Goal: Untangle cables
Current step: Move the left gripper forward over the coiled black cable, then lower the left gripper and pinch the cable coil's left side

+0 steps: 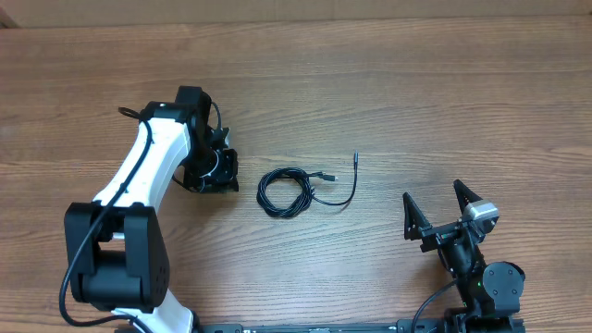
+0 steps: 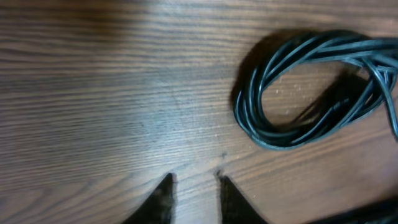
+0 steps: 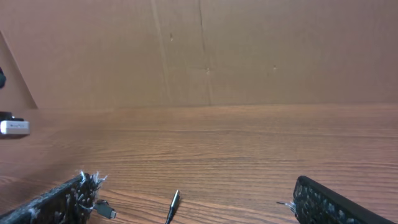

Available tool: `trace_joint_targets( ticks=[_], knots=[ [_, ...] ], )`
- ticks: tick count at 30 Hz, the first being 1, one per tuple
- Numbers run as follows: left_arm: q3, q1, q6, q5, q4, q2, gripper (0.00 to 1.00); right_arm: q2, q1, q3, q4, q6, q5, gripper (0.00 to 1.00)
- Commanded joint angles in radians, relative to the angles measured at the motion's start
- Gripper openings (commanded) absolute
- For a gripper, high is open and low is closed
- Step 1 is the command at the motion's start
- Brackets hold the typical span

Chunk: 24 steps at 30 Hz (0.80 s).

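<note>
The cables [image 1: 285, 191] lie as one small black coil at the middle of the wooden table, with one thin end curving right and up to a plug [image 1: 355, 159]. My left gripper [image 1: 225, 172] sits just left of the coil. In the left wrist view its fingertips [image 2: 168, 186] stand a narrow gap apart over bare wood, the gripper [image 2: 195, 182] holding nothing, and the coil [image 2: 292, 134] lies up and to the right, untouched. My right gripper [image 1: 437, 205] is wide open at the lower right, away from the cables. Two plug ends [image 3: 173, 205] show low between its fingers [image 3: 68, 199].
A brown cardboard wall [image 3: 205, 56] stands behind the far table edge. The left arm's white link [image 1: 148, 166] and black base [image 1: 116, 259] take up the left front. The right arm's base [image 1: 490, 287] sits at the front right corner.
</note>
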Motion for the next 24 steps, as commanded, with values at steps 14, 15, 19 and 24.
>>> trace_joint_targets(
  ticks=[14,15,19,24],
  knots=[
    [0.013,0.003,0.001,0.114,-0.021,0.027,0.04,-0.008,0.005,-0.010,0.005,0.004,-0.001,1.00],
    [0.011,0.002,0.001,0.115,-0.021,0.027,0.04,-0.008,0.005,-0.010,0.005,0.004,-0.001,1.00],
    [-0.007,-0.010,-0.004,0.115,-0.001,0.027,0.04,-0.008,0.005,-0.010,0.005,0.003,-0.001,1.00],
    [-0.047,-0.055,-0.057,0.080,0.049,0.027,0.13,-0.008,0.005,-0.010,0.005,0.003,-0.001,1.00]
  ],
)
